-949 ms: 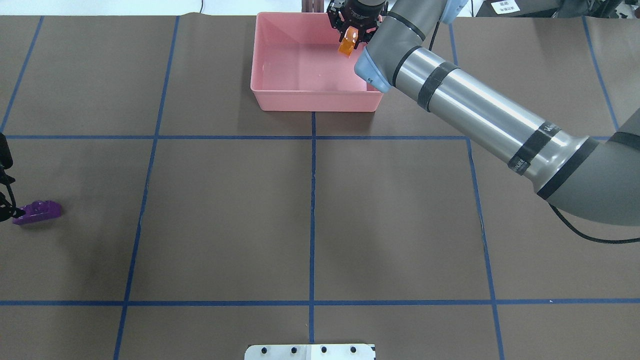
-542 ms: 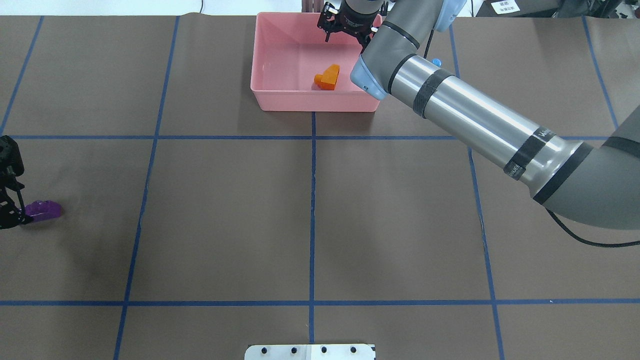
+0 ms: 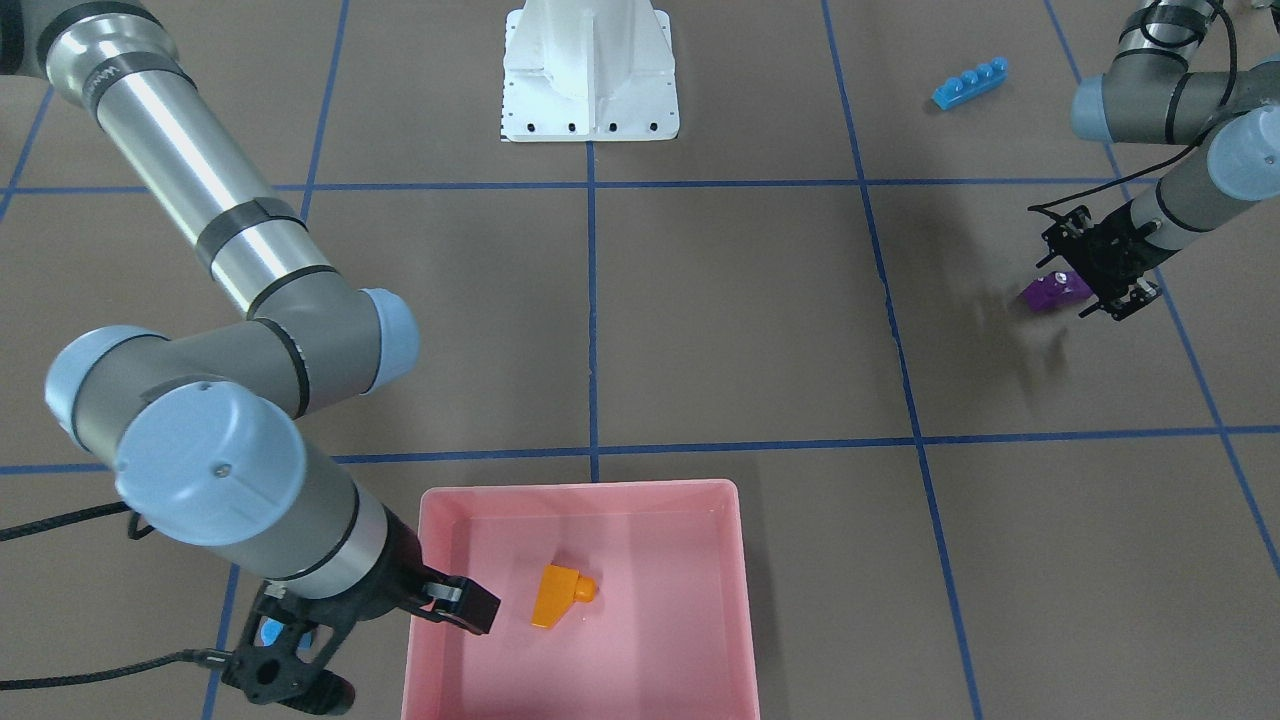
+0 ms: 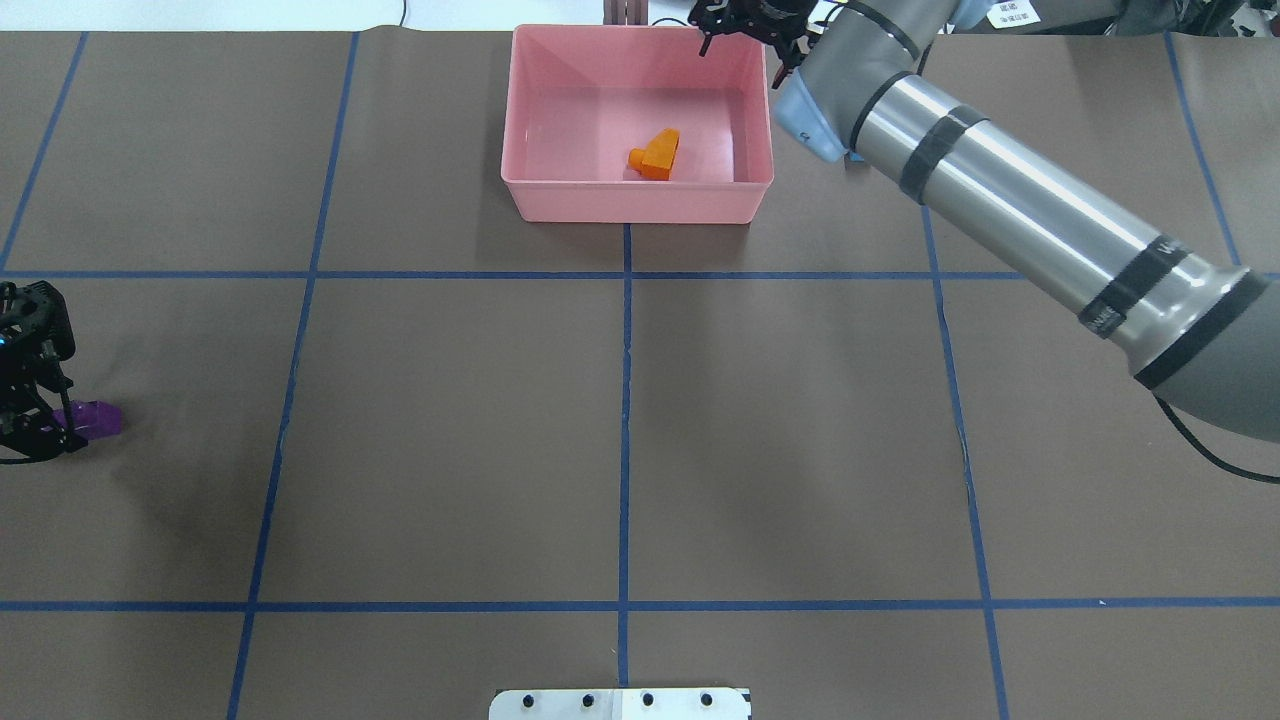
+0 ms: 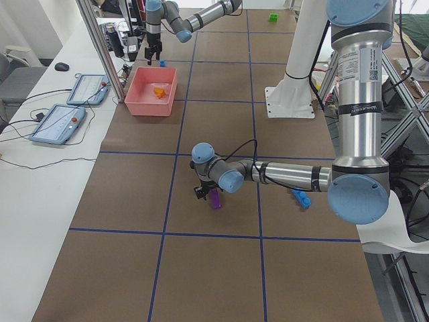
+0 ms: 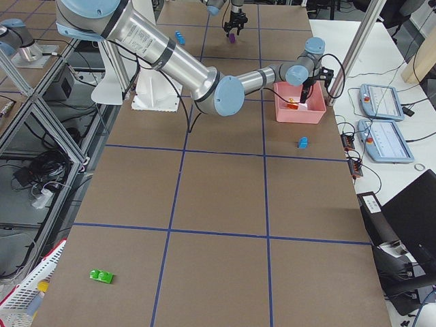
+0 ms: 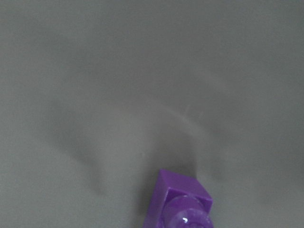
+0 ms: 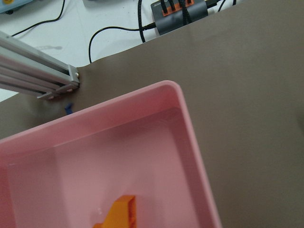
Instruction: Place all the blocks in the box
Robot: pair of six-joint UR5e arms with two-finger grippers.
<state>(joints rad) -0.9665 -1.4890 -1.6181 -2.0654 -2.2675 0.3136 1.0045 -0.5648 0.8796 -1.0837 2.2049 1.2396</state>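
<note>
Front-facing view: the orange sloped plastic brick lies inside the shallow pink plastic tray. The right gripper hangs wide and empty at its eight o'clock. Overhead: the left gripper, wide, straddles the purple sloped brick at the table's nine o'clock.

The 2 arms, right arm and left arm, are silver tubes with grey joints, pale-blue caps and black bands. The right hand and left hand are black and open-framed. Black cables run from the wrists. The white base has dark screw holes.

Pink box, orange brick, purple brick.
</note>
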